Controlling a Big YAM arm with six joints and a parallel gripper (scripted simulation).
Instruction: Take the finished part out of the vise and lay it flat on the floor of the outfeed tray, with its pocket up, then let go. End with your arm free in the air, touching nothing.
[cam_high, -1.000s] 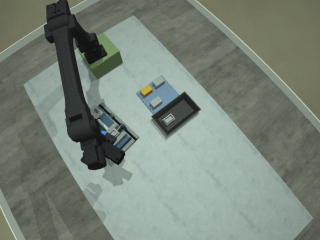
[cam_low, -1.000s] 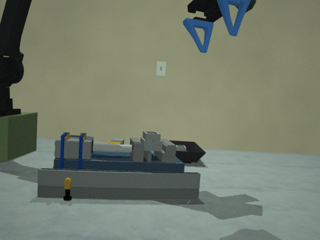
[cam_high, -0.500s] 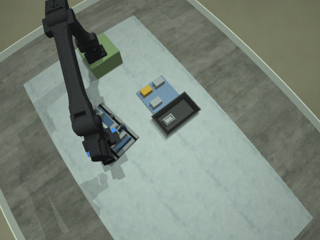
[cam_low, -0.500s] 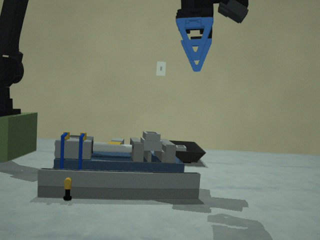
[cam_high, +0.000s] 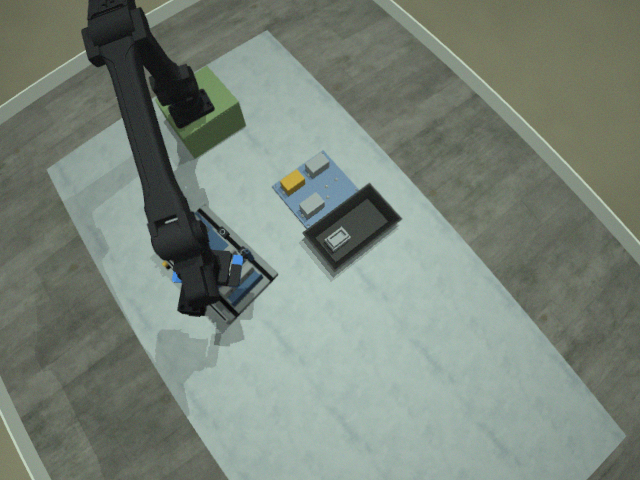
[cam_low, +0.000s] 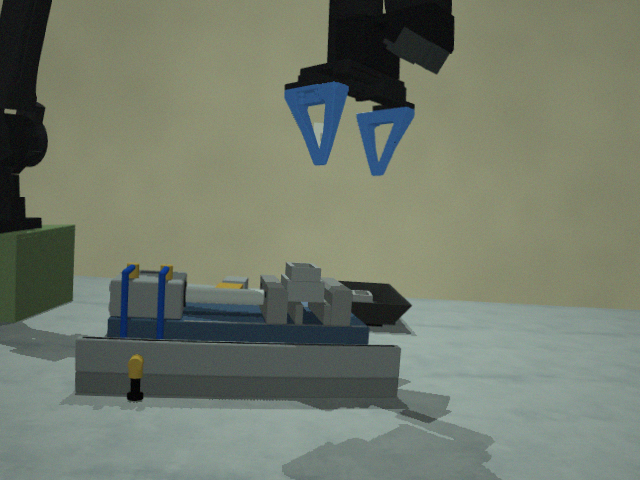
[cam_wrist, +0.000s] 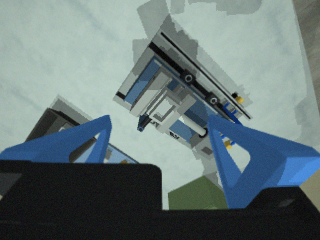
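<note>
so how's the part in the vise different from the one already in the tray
The part in the vise sits raised between the grey vise blocks, while the part in the tray lies flat and low on the dark outfeed tray floor. The vise part sits beneath the arm; the tray part lies well off to the side. Both are pale grey blocks with the pocket up.
</note>
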